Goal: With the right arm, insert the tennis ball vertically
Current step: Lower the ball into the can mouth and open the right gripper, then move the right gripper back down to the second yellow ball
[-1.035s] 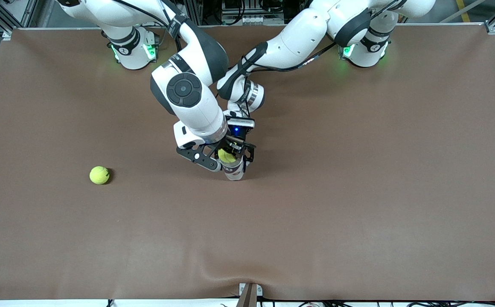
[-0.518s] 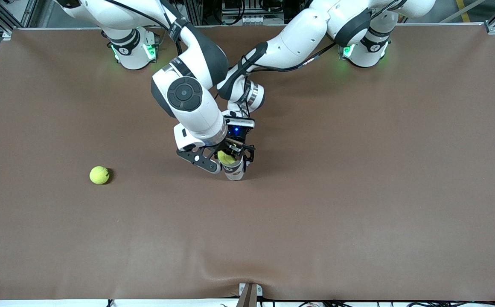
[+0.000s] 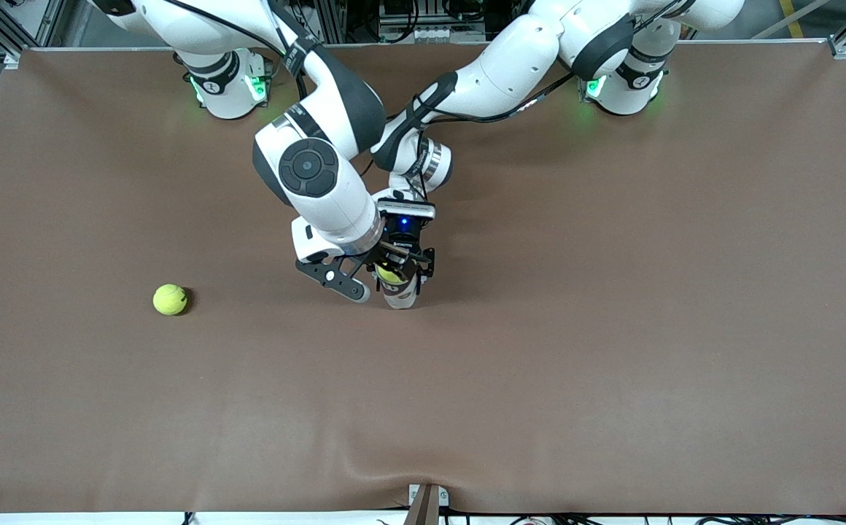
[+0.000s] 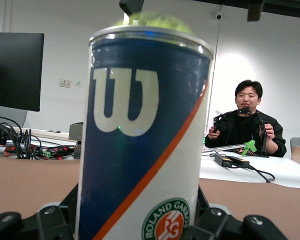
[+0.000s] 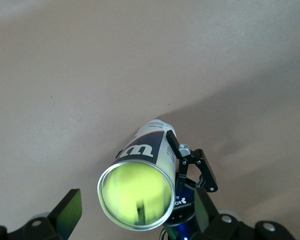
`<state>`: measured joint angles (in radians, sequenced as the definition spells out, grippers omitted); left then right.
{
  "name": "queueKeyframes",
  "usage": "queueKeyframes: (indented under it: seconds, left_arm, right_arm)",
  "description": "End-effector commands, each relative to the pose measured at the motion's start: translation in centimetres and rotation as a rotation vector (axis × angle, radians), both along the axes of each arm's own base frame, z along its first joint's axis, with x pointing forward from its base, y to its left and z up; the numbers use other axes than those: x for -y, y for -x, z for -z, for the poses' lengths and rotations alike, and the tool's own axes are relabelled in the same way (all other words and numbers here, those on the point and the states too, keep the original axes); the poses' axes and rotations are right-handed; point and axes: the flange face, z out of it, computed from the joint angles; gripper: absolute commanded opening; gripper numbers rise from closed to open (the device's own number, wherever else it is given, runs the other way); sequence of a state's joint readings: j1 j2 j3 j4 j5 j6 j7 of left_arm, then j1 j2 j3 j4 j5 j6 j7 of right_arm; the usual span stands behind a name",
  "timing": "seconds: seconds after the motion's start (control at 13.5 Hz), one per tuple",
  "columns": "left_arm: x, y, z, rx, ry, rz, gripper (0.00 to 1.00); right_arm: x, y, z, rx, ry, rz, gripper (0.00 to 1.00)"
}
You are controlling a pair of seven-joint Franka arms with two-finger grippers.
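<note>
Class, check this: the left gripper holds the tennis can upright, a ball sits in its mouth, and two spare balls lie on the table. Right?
Not quite. The front view shows only one spare ball on the table. The rest holds: the left gripper holds the tennis can upright, with a ball in its mouth.

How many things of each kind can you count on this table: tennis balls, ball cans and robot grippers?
Tennis balls: 2, one inside the can, one loose on the table.
Ball cans: 1, upright.
Robot grippers: 2, the left gripper shut on the can, the right gripper open above it.
Total: 5.
</note>
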<state>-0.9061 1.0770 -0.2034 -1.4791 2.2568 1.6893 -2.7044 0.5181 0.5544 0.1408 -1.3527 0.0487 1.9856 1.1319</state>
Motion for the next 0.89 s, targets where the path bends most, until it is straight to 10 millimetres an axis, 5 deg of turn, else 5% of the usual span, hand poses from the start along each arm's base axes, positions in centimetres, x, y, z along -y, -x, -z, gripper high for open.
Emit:
queueKeyframes:
  seconds: [0.0,0.22,0.44,0.59,0.81]
  left_arm:
    - [0.8,-0.5,1.0,0.037,0.031,0.023,0.87]
    - [0.7,-0.5,1.2,0.035,0.030,0.023,0.87]
    - [0.7,-0.4,1.3,0.034,0.029,0.023,0.87]
    - [0.6,-0.4,1.4,0.034,0.027,0.025,0.87]
    - [0.6,-0.4,1.5,0.033,0.026,0.025,0.86]
  right_arm:
    - [0.2,-0.1,-1.0,0.008,-0.002,0.013,1.00]
    - [5.5,-2.1,-4.8,0.024,-0.001,-0.017,1.00]
    - [16.4,-4.3,-6.9,-0.064,0.063,-0.202,1.00]
    - [23.8,-5.7,-6.1,-0.119,0.074,-0.285,1.00]
    - [32.6,-5.8,-1.1,-0.186,0.086,-0.359,1.00]
